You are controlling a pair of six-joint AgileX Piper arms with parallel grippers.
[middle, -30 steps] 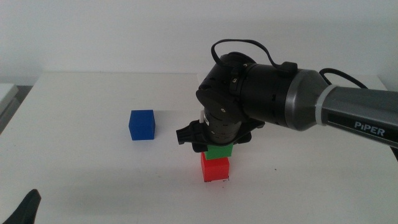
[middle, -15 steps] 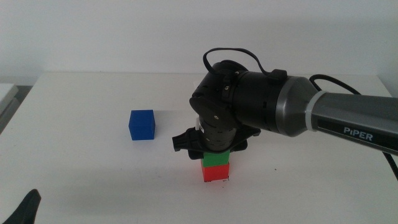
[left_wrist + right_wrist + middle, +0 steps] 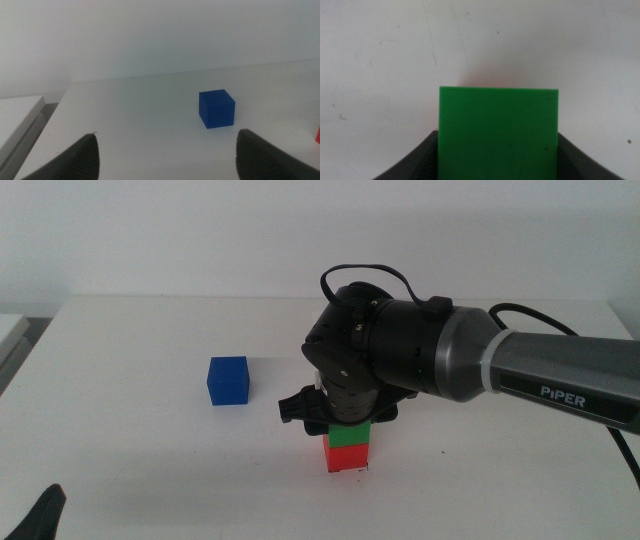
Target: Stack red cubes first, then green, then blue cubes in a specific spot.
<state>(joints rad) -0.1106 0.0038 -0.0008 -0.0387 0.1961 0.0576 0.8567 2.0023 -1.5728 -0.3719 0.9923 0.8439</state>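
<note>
Right gripper (image 3: 347, 428) positioned directly above the stack, fingers clamped on the green cube (image 3: 348, 436) from two opposite sides. Green cube seated squarely on the red cube (image 3: 347, 457), faces aligned, with the red cube resting on the white desk (image 3: 150, 450); marked spot hidden beneath the stack. Blue cube (image 3: 228, 381) located well apart toward the left arm's side, hence nearer the left gripper (image 3: 165, 160), held high at the desk's near edge with fingers spread wide apart, blue cube straight ahead between them. All three cubes equal-sided, matte, sharp-edged; no long axis to align.
</note>
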